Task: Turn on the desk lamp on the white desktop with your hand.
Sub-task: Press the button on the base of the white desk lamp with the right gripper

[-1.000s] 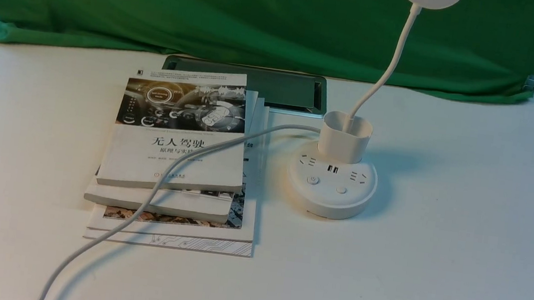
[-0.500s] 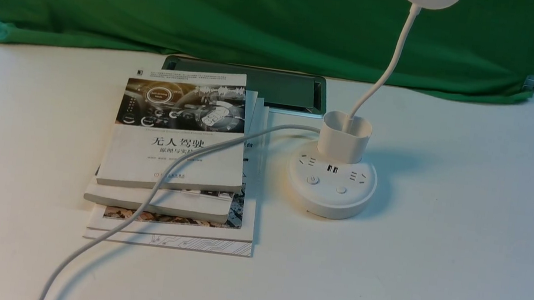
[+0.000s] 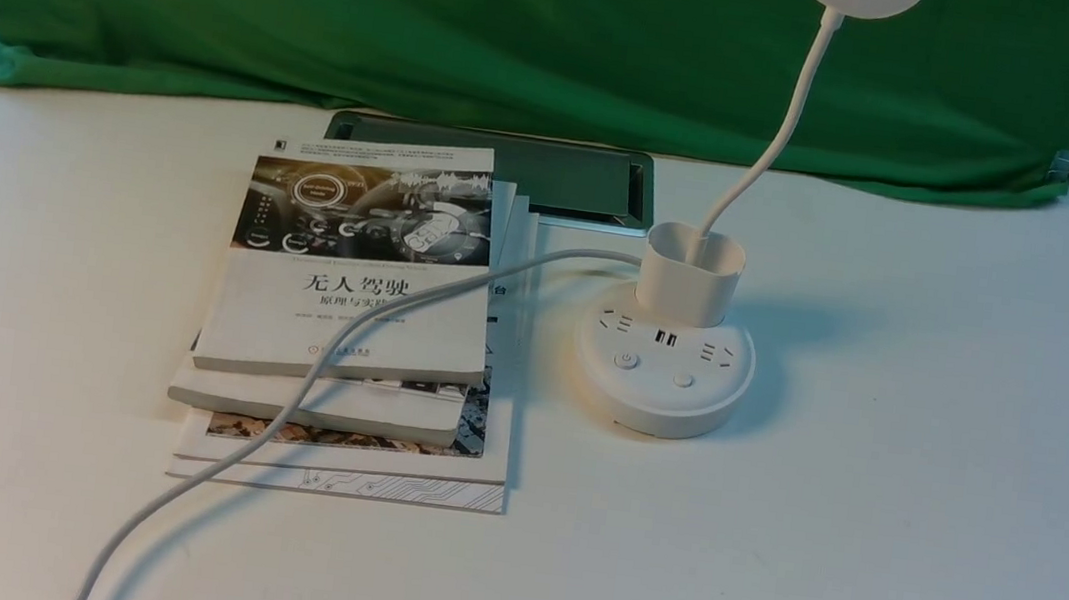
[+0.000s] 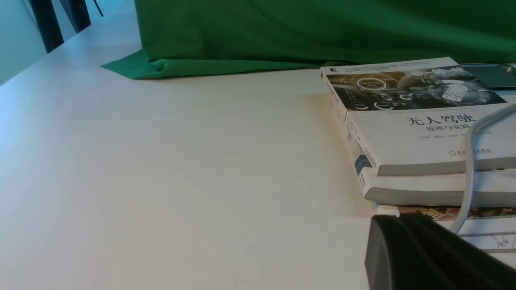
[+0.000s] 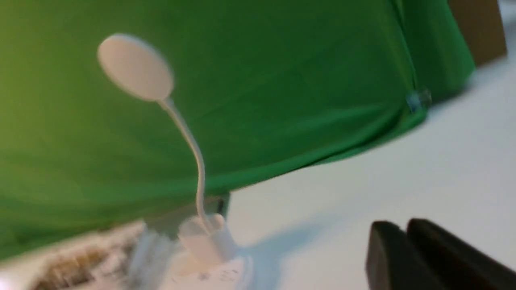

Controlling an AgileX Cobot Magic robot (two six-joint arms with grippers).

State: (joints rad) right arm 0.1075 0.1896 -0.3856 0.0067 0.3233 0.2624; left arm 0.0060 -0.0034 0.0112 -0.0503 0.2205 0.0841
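Lamp (image 3: 662, 375) looks unlit on desktop (image 3: 869, 540), right of books (image 3: 351, 319), buttons untouched: pressing is all left. Right gripper (image 5: 405, 233), well apart, looks pinched closed; left gripper is closed.

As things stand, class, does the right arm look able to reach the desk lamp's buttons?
Probably yes: white desktop right of the desk lamp lies bare; the books and cable sit to its left.

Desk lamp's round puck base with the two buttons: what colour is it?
The desk lamp's round puck base is white, with dark markings on top; the front view shows it best.
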